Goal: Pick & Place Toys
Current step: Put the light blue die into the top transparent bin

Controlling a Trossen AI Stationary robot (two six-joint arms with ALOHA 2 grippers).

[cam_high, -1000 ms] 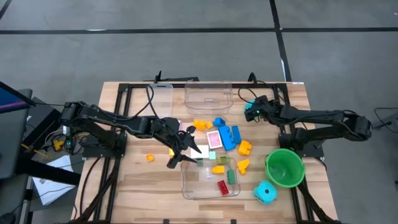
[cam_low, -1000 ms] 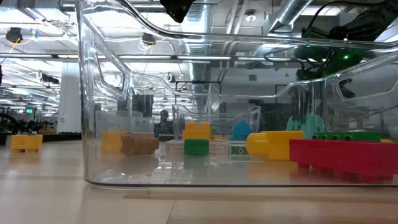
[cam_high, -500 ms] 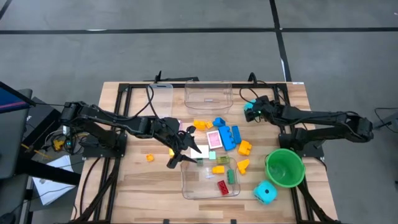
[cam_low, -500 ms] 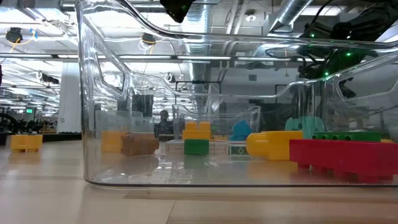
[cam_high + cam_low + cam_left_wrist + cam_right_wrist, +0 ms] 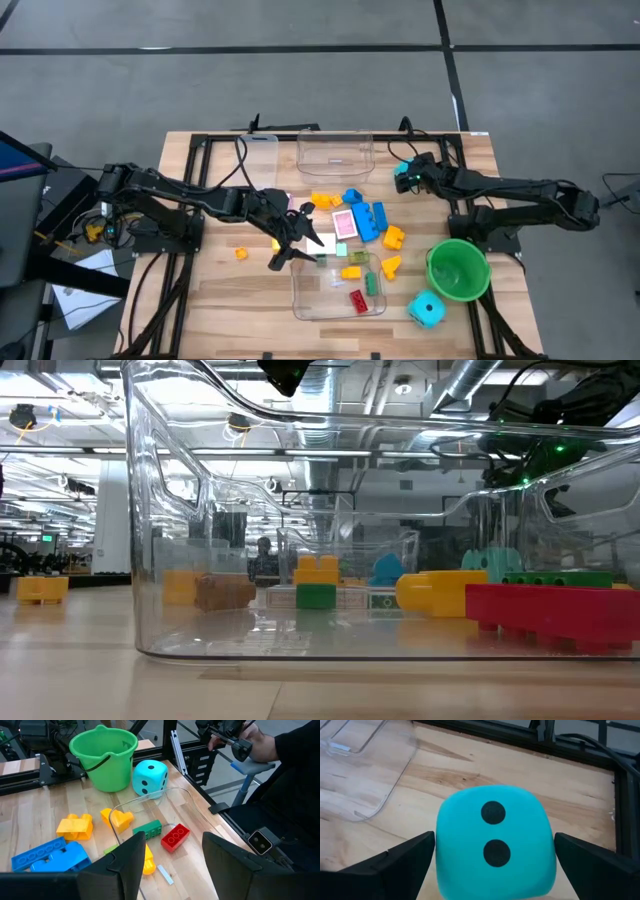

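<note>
Dice: 2 cyan; one (image 5: 495, 842) between the right gripper (image 5: 404, 178) fingers at table 1 o'clock, not gripped; other (image 5: 427, 310) at 5 o'clock.
Bricks: approx. 10, mixed colours, table centre.
Near tub (image 5: 300, 305): red brick (image 5: 357, 300), green brick (image 5: 372, 284).
Far tub (image 5: 335, 152): no contents.
Left gripper (image 5: 296, 240): fingers spread, nothing held, beside near tub.
Surface: wood table (image 5: 220, 300).

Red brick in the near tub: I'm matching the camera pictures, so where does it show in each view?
High view: red brick at bottom centre, inside the near clear tub.
Low view: far right foreground, behind the tub wall.
Left wrist view: centre.
Right wrist view: not in it.
Shared landmark: the green brick next to it.
</note>
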